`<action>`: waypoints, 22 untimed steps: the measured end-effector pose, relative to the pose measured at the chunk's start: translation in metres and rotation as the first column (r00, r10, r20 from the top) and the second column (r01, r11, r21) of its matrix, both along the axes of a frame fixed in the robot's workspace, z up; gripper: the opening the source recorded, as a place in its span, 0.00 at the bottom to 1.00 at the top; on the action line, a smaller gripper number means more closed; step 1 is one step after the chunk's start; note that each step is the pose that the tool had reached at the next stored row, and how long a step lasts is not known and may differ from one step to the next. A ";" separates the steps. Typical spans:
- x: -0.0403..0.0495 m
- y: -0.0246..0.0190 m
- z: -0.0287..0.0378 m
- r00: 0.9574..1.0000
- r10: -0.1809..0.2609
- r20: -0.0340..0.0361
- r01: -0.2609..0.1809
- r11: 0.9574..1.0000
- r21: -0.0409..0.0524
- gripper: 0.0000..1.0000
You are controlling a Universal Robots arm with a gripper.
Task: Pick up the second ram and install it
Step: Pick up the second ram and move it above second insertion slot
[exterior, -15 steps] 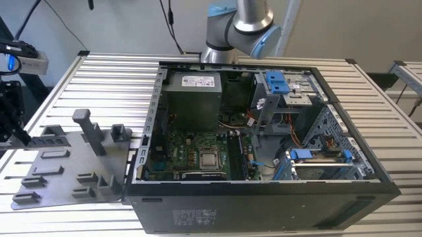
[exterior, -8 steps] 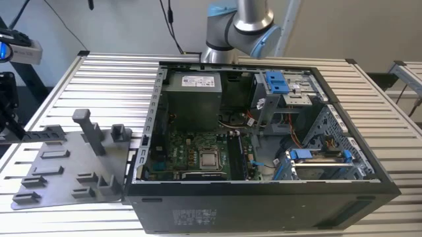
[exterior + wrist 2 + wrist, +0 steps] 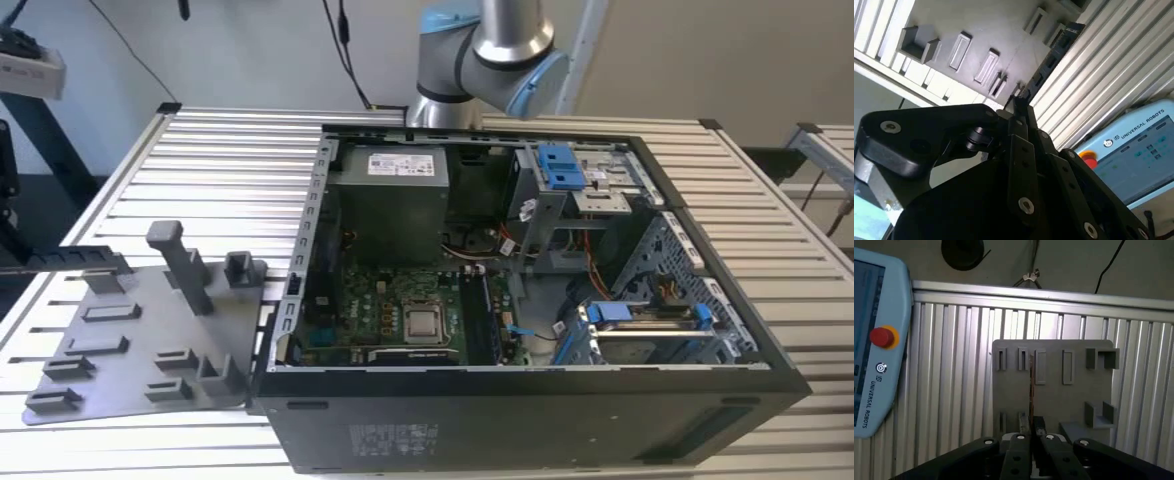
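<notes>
In both wrist views my gripper (image 3: 1032, 434) (image 3: 1018, 102) is shut on the second ram (image 3: 1030, 390), a thin dark board seen edge-on and sticking out past the fingertips. The second wrist view shows the second ram (image 3: 1051, 55) as a long dark strip with black chips. It hangs well above the grey holder tray (image 3: 1074, 395) (image 3: 979, 25), apart from the tray's slots. In the exterior view the tray (image 3: 134, 340) lies at the exterior view's left of the open computer case (image 3: 534, 420), whose motherboard (image 3: 387, 310) faces up.
A teach pendant (image 3: 874, 340) (image 3: 1139, 150) lies on the ribbed metal table (image 3: 227, 170) near the tray. Inside the case are a grey power-supply box (image 3: 390, 190), blue drive brackets (image 3: 561, 165) and loose cables. The arm's base (image 3: 487, 50) stands behind the case.
</notes>
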State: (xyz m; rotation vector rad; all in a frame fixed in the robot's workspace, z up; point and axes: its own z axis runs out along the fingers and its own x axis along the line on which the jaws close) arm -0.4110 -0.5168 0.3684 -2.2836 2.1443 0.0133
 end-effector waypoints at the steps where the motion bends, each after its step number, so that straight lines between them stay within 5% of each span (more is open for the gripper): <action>1: 0.0000 0.0000 0.0036 1.000 0.000 0.000 0.000 1.000 0.000 0.14; 13: 0.0000 0.0000 0.0548 1.000 0.000 0.000 0.000 1.000 0.000 0.14; 22: 0.0015 0.0000 0.0592 1.000 0.000 0.000 0.000 1.000 0.000 0.14</action>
